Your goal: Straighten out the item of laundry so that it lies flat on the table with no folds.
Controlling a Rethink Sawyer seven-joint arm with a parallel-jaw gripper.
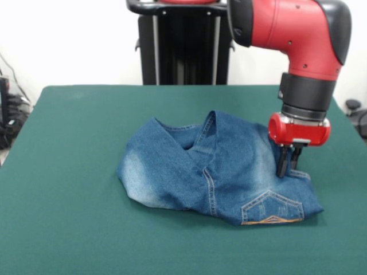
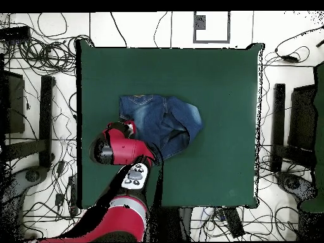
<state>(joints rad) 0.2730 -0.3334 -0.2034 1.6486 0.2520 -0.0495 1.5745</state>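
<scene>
- One pair of jeans (image 1: 215,169) lay bunched in a heap on the green table (image 1: 69,172), a little right of the middle in the front view, with bare cloth on every side.
- The denim was folded over itself; one raised fold stood up as a ridge near the top middle of the heap.
- One back pocket (image 1: 272,209) with orange stitching showed at the heap's lower right corner, and one faded whitish patch showed at its left end.
- One red and black arm (image 1: 304,34) came down over the right end of the heap.
- One gripper (image 1: 288,166) pointed down at a slight tilt, its dark fingers close together with the tips at the denim; whether they pinched the cloth cannot be told from either view.
- From overhead, the jeans (image 2: 161,121) sat left of the table's (image 2: 228,69) centre, and the arm's (image 2: 123,149) red wrist covered their lower left edge, hiding the gripper.
</scene>
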